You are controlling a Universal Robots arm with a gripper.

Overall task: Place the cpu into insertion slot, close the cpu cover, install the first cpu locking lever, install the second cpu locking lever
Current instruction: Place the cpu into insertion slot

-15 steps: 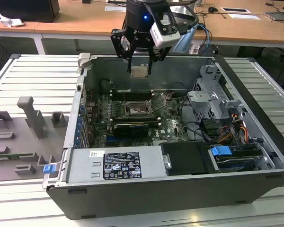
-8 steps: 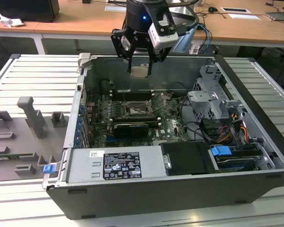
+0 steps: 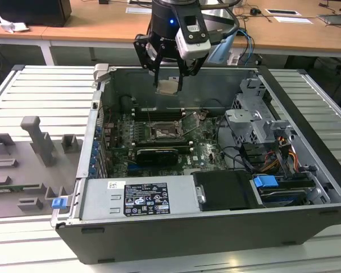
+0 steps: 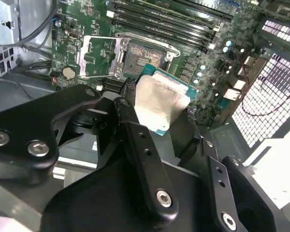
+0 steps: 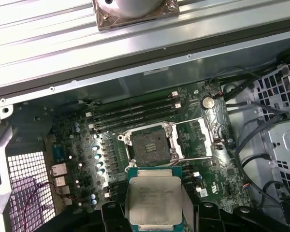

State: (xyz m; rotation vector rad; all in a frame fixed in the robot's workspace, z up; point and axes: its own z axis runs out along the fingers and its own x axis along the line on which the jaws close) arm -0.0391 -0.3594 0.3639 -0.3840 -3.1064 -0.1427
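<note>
Open computer case (image 3: 216, 233) walls are ringing the board. One insertion slot (image 5: 147, 144) is lying uncovered, with its one cpu cover (image 5: 195, 137) swung open beside it. The arm is pointing straight down, its end effector (image 3: 169, 83) grasping one cpu (image 5: 154, 200) flat, well above the slot, at twelve o'clock from it in the exterior view.

One gripper (image 3: 169, 85) is carrying one cpu (image 5: 153, 202). One insertion slot (image 5: 147, 143) is lying uncovered, with one cpu cover (image 5: 195, 139) lying folded open beside the slot, four memory slots (image 5: 135, 112) running alongside the slot, and one coin battery (image 5: 208, 102) sitting near it.
</note>
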